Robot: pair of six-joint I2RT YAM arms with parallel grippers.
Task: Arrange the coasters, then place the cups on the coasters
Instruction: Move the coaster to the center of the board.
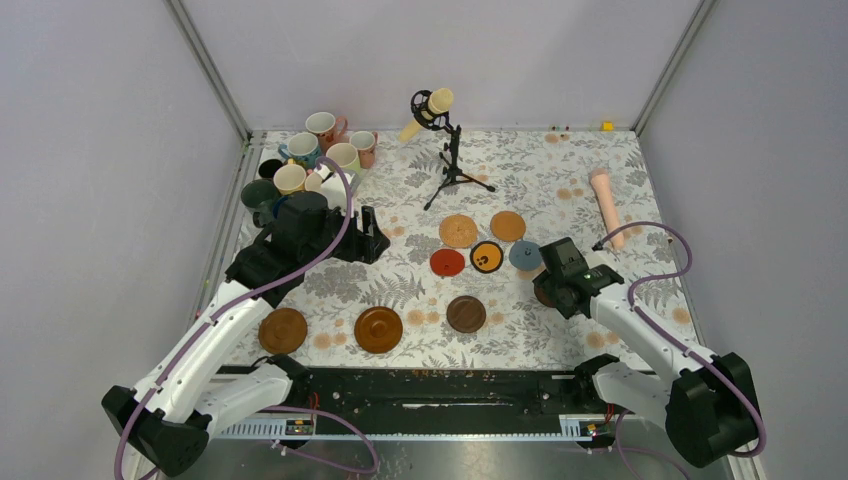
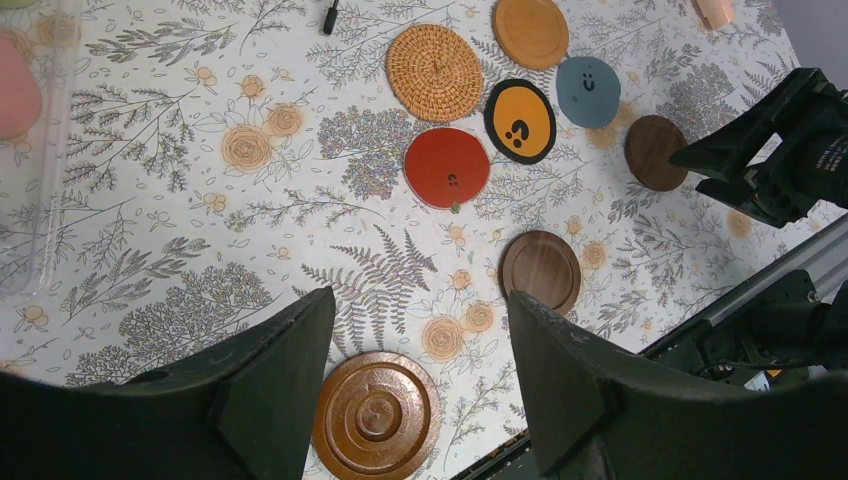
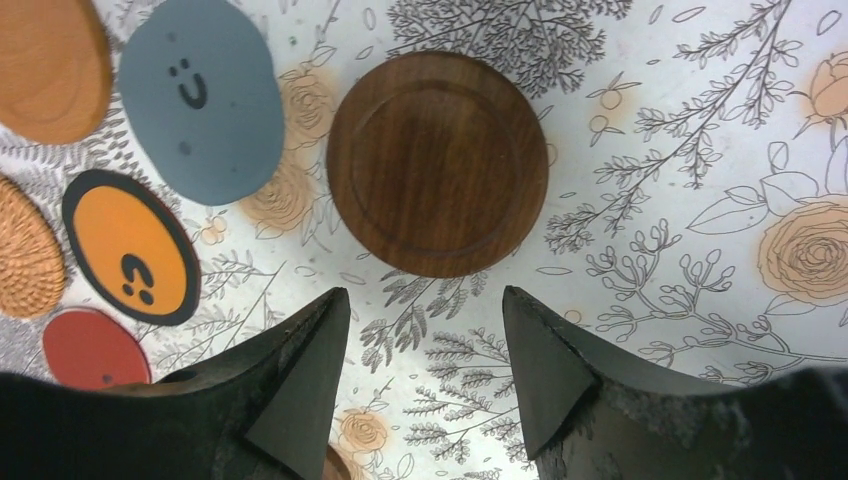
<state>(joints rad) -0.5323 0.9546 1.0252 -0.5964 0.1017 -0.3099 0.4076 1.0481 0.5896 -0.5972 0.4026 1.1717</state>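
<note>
Several cups (image 1: 310,160) stand clustered at the back left corner. Coasters lie spread over the floral table: woven tan (image 1: 458,230), light wood (image 1: 507,225), red (image 1: 447,262), black-rimmed orange (image 1: 487,256), grey-blue (image 1: 525,255), two dark brown (image 1: 465,313) and two mid-brown (image 1: 378,329) (image 1: 283,330). My left gripper (image 2: 420,320) hangs open and empty high over the ringed mid-brown coaster (image 2: 377,415). My right gripper (image 3: 425,300) is open, its tips just short of a dark wooden coaster (image 3: 437,163) that lies flat and free on the cloth.
A cream microphone on a black stand (image 1: 440,115) stands at the back centre. A pink cylindrical handle (image 1: 607,205) lies at the right. Grey walls close in the sides, and a black rail (image 1: 420,390) runs along the near edge.
</note>
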